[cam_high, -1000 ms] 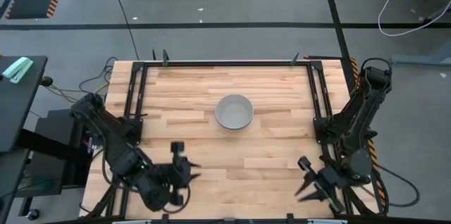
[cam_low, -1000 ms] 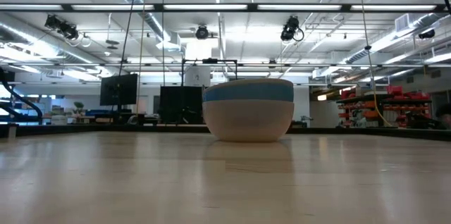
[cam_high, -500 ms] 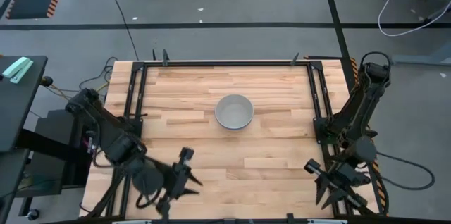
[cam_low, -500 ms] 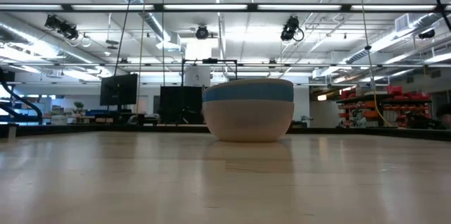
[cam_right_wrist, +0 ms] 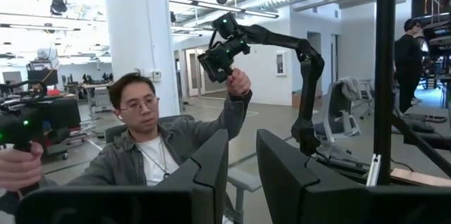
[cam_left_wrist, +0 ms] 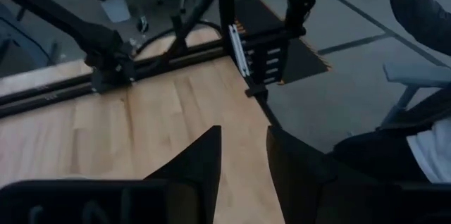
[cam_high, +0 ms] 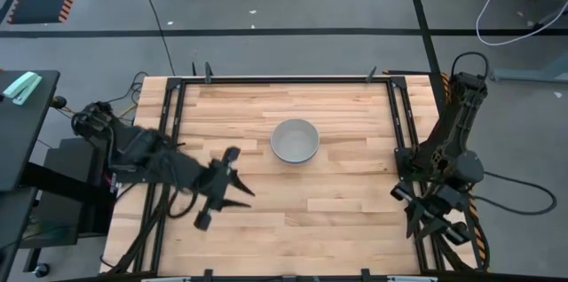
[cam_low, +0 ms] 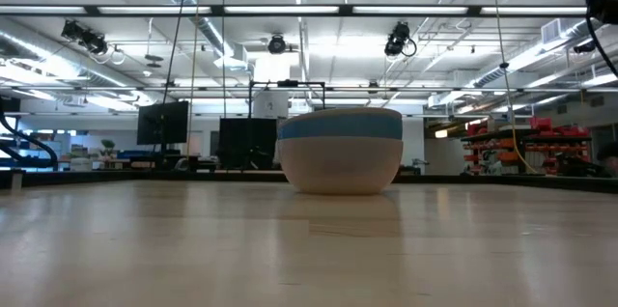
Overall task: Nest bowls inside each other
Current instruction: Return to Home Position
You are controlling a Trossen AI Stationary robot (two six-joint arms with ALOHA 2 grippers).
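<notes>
The three bowls (cam_high: 295, 140) stand nested in one stack on the middle of the table. Seen from above, only the pale grey-white inner bowl shows. In the low view the stack (cam_low: 340, 151) shows a salmon-pink outer wall below, a blue band above it and a pale rim on top, and it rests on its base. My left gripper (cam_high: 247, 186) is part open over the table's near left part, pointing right, well short of the stack; its wrist view (cam_left_wrist: 243, 146) shows bare wood. My right gripper (cam_high: 444, 229) is part open over the frame by the table's near right corner (cam_right_wrist: 242, 153).
A black metal frame (cam_high: 398, 122) runs along the table's left, right and far sides. A person (cam_right_wrist: 151, 146) sits at the table's near side, holding up a dark handled arm. Bare wood (cam_high: 337, 202) lies between the stack and the near edge.
My left gripper has swung from the near edge toward the far side and the stack, staying part open. My right gripper has drawn back to the right, over the frame by the table's near right corner. The stack has kept still.
</notes>
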